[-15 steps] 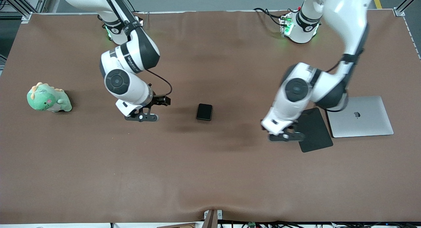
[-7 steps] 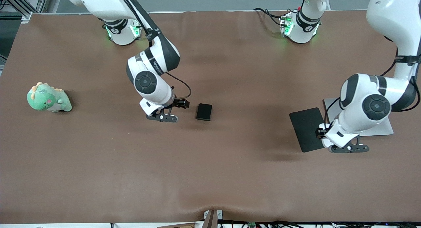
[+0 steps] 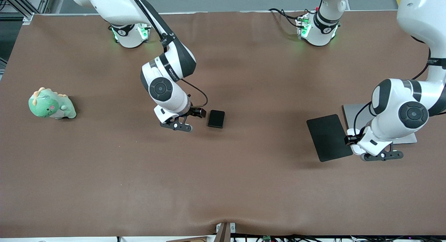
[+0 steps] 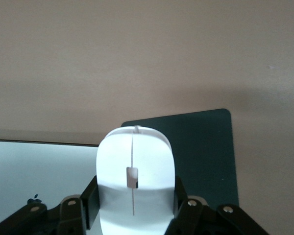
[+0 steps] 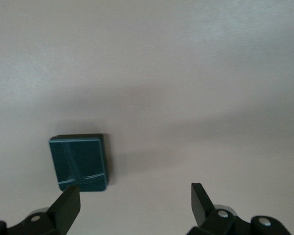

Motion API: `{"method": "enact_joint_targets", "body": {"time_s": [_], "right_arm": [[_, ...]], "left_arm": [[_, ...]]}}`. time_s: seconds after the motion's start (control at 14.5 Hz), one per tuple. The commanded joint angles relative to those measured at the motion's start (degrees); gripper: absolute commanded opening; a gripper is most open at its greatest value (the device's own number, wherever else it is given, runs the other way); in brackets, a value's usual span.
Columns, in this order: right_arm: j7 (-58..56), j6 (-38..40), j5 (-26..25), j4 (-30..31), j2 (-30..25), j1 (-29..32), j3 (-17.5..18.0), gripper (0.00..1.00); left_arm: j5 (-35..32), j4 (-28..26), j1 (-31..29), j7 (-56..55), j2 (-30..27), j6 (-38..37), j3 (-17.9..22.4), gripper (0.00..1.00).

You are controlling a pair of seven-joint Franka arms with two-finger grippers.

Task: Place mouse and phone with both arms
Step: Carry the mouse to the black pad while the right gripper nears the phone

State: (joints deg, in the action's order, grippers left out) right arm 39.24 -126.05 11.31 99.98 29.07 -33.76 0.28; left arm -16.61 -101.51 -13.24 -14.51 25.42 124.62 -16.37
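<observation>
The black phone (image 3: 216, 119) lies flat near the table's middle. My right gripper (image 3: 178, 125) is open and empty, well above the table beside the phone toward the right arm's end. In the right wrist view the phone (image 5: 79, 163) sits just ahead of one fingertip (image 5: 68, 203), off to the side of the gap. My left gripper (image 3: 381, 155) hovers over the edge between the black mouse pad (image 3: 327, 137) and the laptop. It is shut on the white mouse (image 4: 134, 181), which is partly hidden by the arm in the front view.
A closed silver laptop (image 3: 407, 138) lies beside the mouse pad at the left arm's end; both show in the left wrist view, the pad (image 4: 206, 152) and the laptop (image 4: 39, 171). A green dinosaur plush (image 3: 51, 104) sits at the right arm's end.
My right gripper has moved along the table to just beside the phone. My left gripper has swung with the mouse from the pad's inner edge to the pad's laptop side.
</observation>
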Motion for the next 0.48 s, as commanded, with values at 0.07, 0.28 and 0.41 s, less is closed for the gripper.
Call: {"method": "enact_joint_targets", "body": {"time_s": [0.07, 0.28, 0.41], "right_arm": [[3.5, -6.7, 1.3, -2.5, 5.4, -4.4, -0.4, 1.00], [3.9, -10.8, 1.3, -2.6, 8.1, -6.5, -0.4, 1.00], [4.1, -11.4, 1.4, -2.9, 9.2, -7.2, -0.4, 1.00]], "left_arm": [[-0.5, -3.3, -1.5, 0.6, -2.4, 0.7, -0.6, 0.15], [-0.5, -5.3, -1.5, 0.6, -2.8, 1.2, -0.7, 0.15], [-0.5, -6.3, -1.6, 0.6, -3.5, 1.2, -0.7, 0.15]]}}
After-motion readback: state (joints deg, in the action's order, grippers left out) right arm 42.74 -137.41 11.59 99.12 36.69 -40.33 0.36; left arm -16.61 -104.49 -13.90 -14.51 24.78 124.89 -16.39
